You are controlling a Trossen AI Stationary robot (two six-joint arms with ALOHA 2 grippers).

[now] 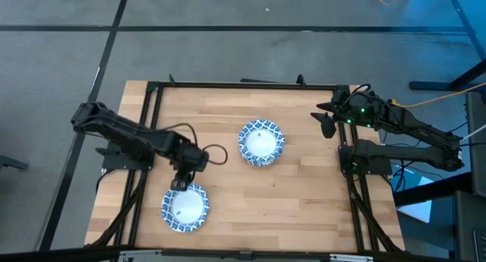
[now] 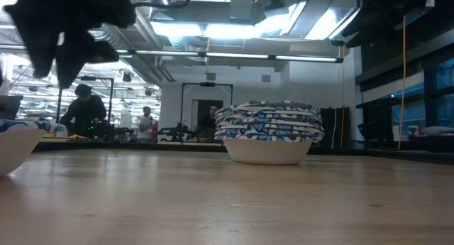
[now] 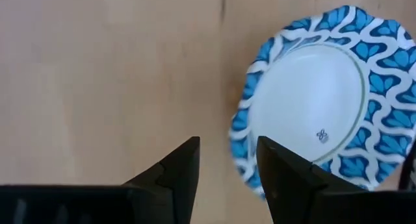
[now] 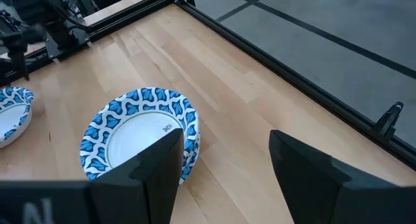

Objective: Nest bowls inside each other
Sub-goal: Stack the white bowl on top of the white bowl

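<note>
Likely light, thin, slippery-rimmed: single bowl near left, best pinched at rim by left hand, fingers parted, empty.

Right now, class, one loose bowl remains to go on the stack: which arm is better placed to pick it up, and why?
The left. Its gripper hangs open just above the single bowl; the right gripper waits at the table's edge, beyond the stack.
</note>
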